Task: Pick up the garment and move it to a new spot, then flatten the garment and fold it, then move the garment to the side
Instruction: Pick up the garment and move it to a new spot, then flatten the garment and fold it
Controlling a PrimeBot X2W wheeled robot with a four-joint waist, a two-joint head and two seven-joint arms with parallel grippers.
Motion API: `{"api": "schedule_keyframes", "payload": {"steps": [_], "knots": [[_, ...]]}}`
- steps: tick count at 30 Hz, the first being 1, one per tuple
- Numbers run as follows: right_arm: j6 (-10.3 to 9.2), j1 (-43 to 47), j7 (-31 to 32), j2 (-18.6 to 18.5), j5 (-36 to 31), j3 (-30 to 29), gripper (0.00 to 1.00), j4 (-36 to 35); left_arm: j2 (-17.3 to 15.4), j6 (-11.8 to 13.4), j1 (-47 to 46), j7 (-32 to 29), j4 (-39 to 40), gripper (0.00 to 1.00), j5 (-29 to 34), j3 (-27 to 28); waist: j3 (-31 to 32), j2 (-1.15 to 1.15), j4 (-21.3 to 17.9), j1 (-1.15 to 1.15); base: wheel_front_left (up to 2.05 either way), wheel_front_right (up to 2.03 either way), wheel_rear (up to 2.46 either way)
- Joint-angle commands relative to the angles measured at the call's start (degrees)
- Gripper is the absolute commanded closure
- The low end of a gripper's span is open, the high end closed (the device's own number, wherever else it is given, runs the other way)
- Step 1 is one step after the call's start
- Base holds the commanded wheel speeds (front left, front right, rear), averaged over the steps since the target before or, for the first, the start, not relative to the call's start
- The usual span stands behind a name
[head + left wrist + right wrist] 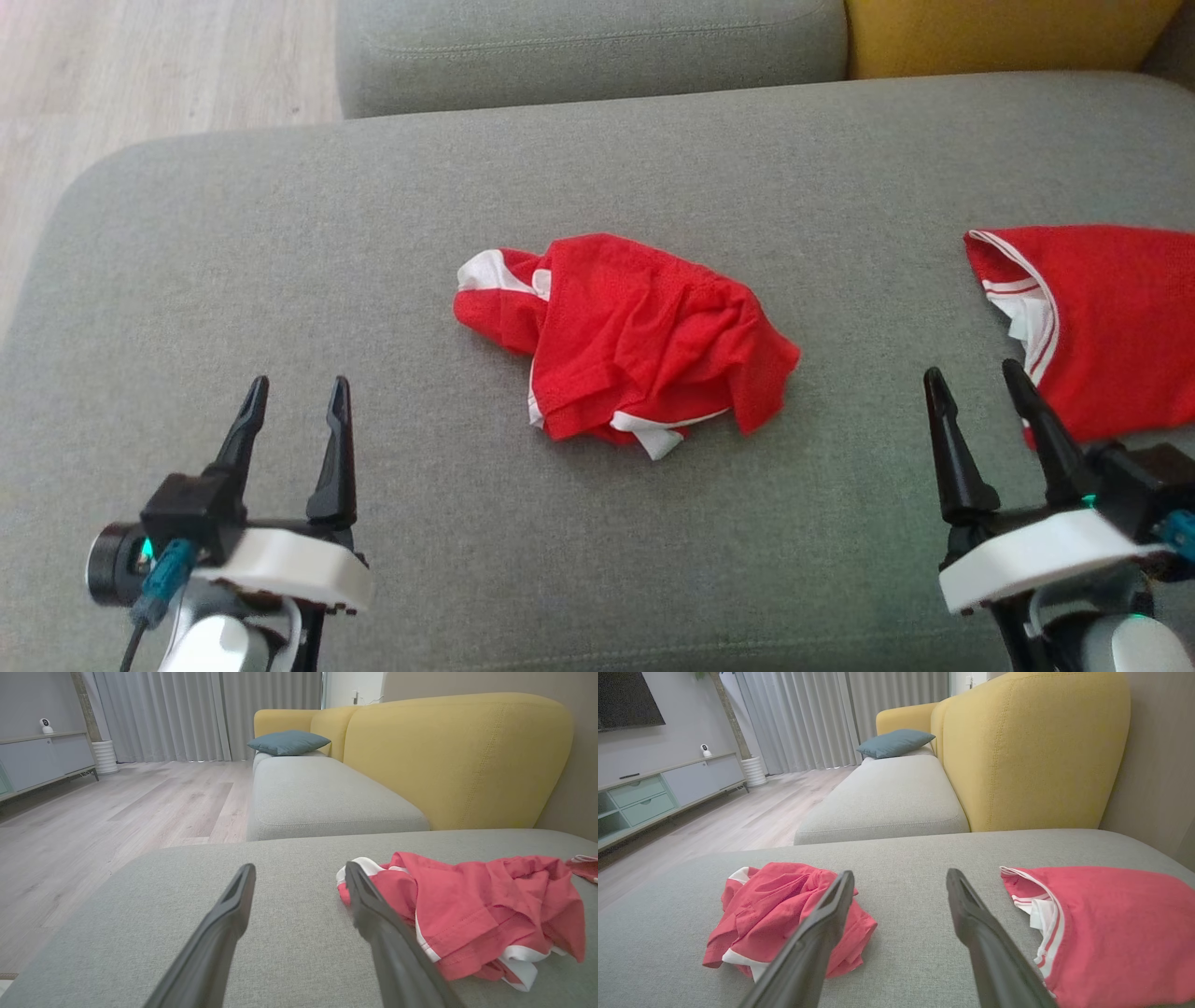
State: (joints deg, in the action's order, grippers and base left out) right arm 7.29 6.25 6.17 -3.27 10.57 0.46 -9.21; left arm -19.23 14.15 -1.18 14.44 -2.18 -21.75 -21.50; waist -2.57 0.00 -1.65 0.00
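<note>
A crumpled red garment (630, 341) with white trim lies in a heap in the middle of the grey sofa cushion (280, 243). The same heap shows to the right in the left wrist view (476, 910) and to the left in the right wrist view (784, 914). My left gripper (296, 397) hovers open at the lower left, well short of the garment, nothing between its fingers. At the lower right my right gripper (976, 378) is open and empty too, between the heap and a second red piece.
A second red garment (1102, 317) with a white striped collar lies flat at the cushion's right edge, close to my right gripper. Another grey seat (588, 47) and a yellow backrest (999, 33) stand behind. Wooden floor (140, 65) lies off the left edge.
</note>
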Motion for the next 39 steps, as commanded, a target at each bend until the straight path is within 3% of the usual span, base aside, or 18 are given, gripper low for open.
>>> {"api": "schedule_keyframes", "payload": {"steps": [1,16,31,39], "knots": [[0.20,-1.5,0.1,-0.5,-0.2,1.0,0.00,-2.4,-1.5,0.3,-2.2,0.1,1.7,0.00,0.2,2.2,-0.1,0.00,0.0,0.00,0.00,0.00,0.00],[0.20,-2.4,1.9,-0.9,-0.2,2.4,0.00,-2.1,-1.3,0.7,-4.1,0.3,2.4,0.00,1.3,1.6,-1.6,0.00,1.3,0.00,0.00,0.00,0.00],[0.20,-16.0,13.4,-5.6,2.8,21.5,0.00,5.0,2.1,0.1,-10.2,0.5,3.4,0.00,4.1,0.2,-7.5,0.00,7.1,0.00,0.00,0.00,0.00],[0.20,-22.4,19.0,-7.3,2.4,24.3,0.00,10.9,4.8,-1.1,-12.3,0.5,3.9,0.00,6.1,0.7,-9.9,0.00,10.1,0.00,0.00,0.00,0.00]]}}
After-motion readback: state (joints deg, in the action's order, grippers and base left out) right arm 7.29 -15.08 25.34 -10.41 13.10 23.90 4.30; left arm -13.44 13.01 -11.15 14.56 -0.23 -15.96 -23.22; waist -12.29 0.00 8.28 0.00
